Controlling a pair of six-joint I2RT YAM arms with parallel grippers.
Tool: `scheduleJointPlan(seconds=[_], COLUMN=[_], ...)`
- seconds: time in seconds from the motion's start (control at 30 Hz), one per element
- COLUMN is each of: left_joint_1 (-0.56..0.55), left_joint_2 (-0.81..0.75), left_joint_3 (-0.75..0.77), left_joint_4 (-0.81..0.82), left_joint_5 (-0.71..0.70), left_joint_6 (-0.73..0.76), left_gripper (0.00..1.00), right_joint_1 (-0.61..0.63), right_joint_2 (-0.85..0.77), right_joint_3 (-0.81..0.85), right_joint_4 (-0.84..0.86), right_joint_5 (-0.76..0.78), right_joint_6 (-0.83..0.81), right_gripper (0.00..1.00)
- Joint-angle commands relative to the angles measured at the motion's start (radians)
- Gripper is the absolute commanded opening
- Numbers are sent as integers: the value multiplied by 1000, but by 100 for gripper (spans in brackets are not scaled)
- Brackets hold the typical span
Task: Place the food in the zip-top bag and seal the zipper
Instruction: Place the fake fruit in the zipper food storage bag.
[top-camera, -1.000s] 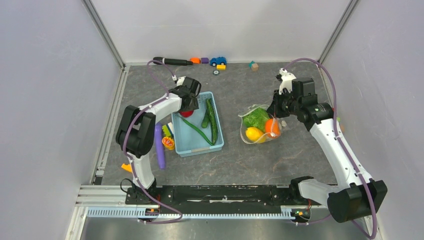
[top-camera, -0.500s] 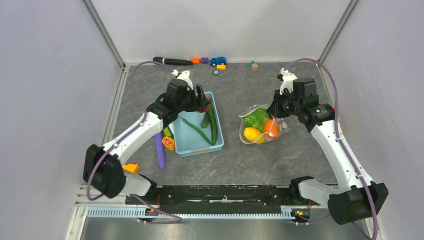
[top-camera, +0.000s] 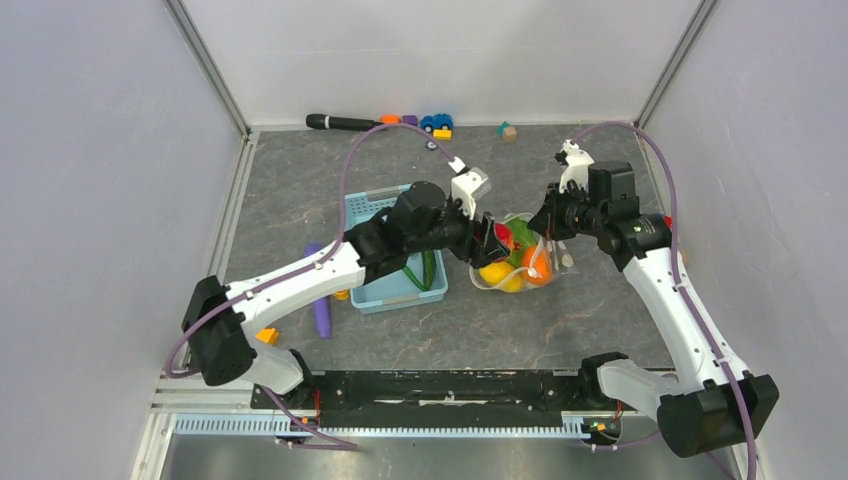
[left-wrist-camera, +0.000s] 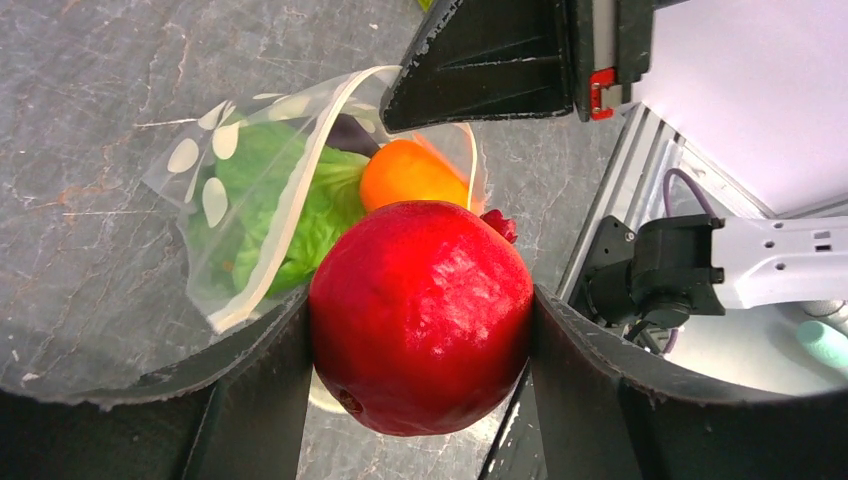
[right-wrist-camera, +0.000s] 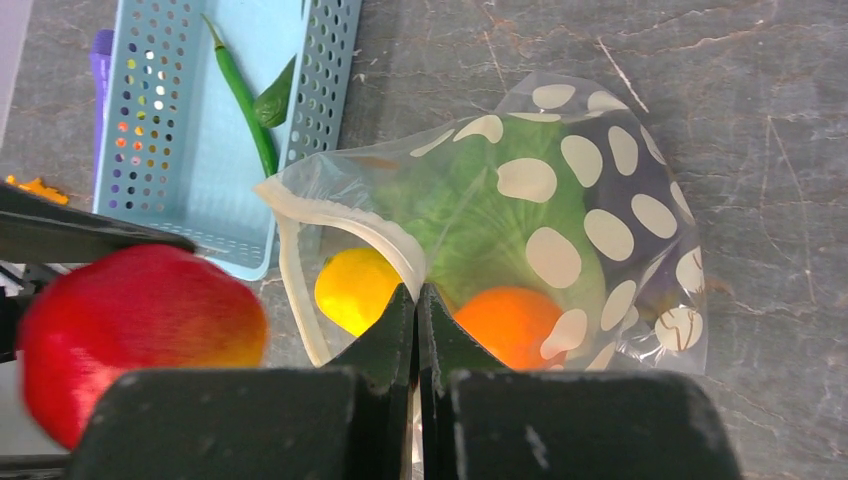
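My left gripper (top-camera: 497, 240) (left-wrist-camera: 420, 340) is shut on a red round fruit (left-wrist-camera: 420, 315) and holds it just above the open mouth of the zip-top bag (top-camera: 520, 265) (left-wrist-camera: 215, 190). My right gripper (top-camera: 548, 222) (right-wrist-camera: 417, 300) is shut on the bag's upper mouth edge, on the white zipper (right-wrist-camera: 350, 215), and holds it raised. Inside the dotted bag (right-wrist-camera: 600, 200) lie green lettuce (right-wrist-camera: 480, 220), a yellow piece (right-wrist-camera: 355, 290) and an orange piece (right-wrist-camera: 510, 320). A cucumber (top-camera: 428, 268) and a thin green pod (right-wrist-camera: 240, 100) lie in the basket.
The light-blue lattice basket (top-camera: 395, 295) (right-wrist-camera: 190, 130) stands left of the bag, partly under my left arm. A long purple rod (top-camera: 320, 300) and a small orange wedge (top-camera: 266, 336) lie left of it. A black microphone (top-camera: 340, 122) and small toys (top-camera: 436, 122) line the back wall.
My left arm has swung right from the basket to the bag's mouth, carrying the red fruit. My right gripper has kept its hold on the bag's edge.
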Motion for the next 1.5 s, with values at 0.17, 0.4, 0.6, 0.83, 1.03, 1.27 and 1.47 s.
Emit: scheduleJointPlan(seconds=[0.17,0.4,0.6,0.83,1.03,1.27,1.47], left_joint_1=[-42,-42,-42,-42,-42,-42,-41], left_joint_2=[142,220,253,224,142,16,-73], left_joint_3=[109,163,199,196,184,119,54], left_joint_4=[22,3,-24,-54,-99,-103,-152], left_joint_5=[-133,-215,-249,-185,-128,-75,-192], left_joint_6=[49,-18,-39,-37,-19,-11,-9], left_gripper=[37,39,51,100,100,100,100], right_joint_1=[-4,-4,-4,-4,-4,-4,-4], right_joint_2=[-42,-41,-60,-58,-55,-45,-36], right_joint_3=[13,2,-5,-9,-12,-18,-15], right_joint_4=[81,125,145,152,151,151,148], right_joint_5=[-109,-253,-287,-283,-252,-243,-238], right_joint_6=[45,64,72,76,73,70,68], right_gripper=[0,0,0,0,0,0,0])
